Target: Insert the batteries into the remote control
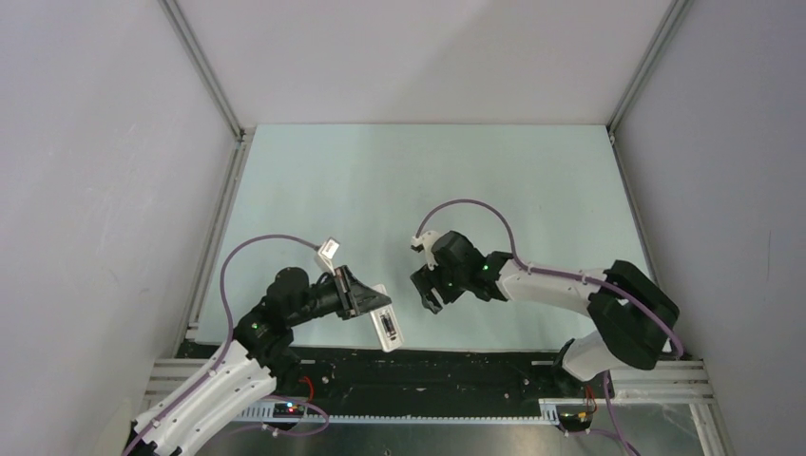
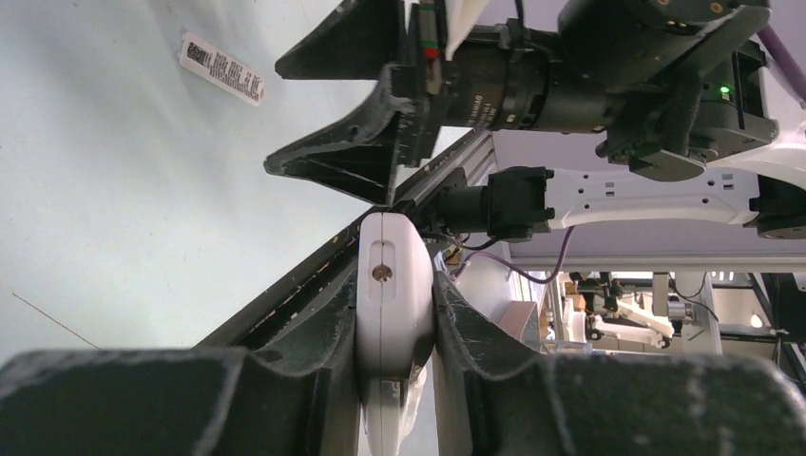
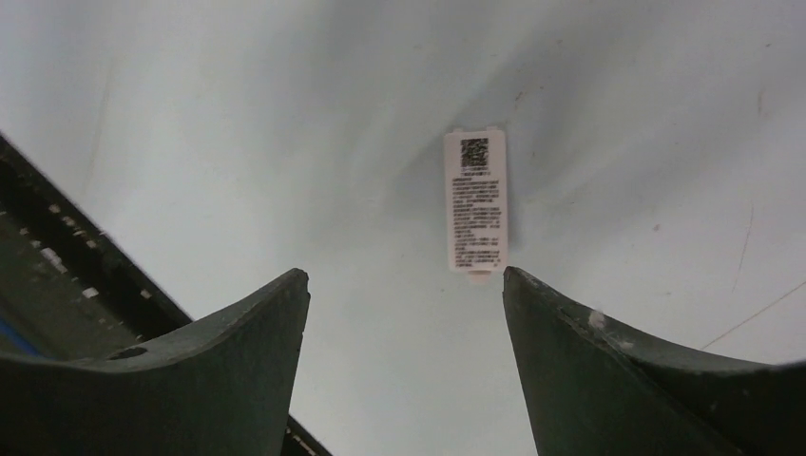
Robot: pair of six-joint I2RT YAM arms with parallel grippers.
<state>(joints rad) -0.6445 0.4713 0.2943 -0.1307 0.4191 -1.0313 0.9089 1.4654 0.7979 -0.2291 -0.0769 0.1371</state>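
Left gripper (image 2: 397, 290): clamped tight on the remote control (image 1: 386, 325), one finger pressed against each flat side.
Remote control: held up off the desk (image 1: 380, 190), near its front edge, with the free end poking out past the fingers towards the arm bases.
Right gripper (image 3: 406, 275): jaws spread wide with nothing in them, hanging over the desk just across from the left one.
Cover plate (image 3: 475, 201): small pale rectangle with a printed label, lying flat on the desk right below the right gripper, not touching either finger.
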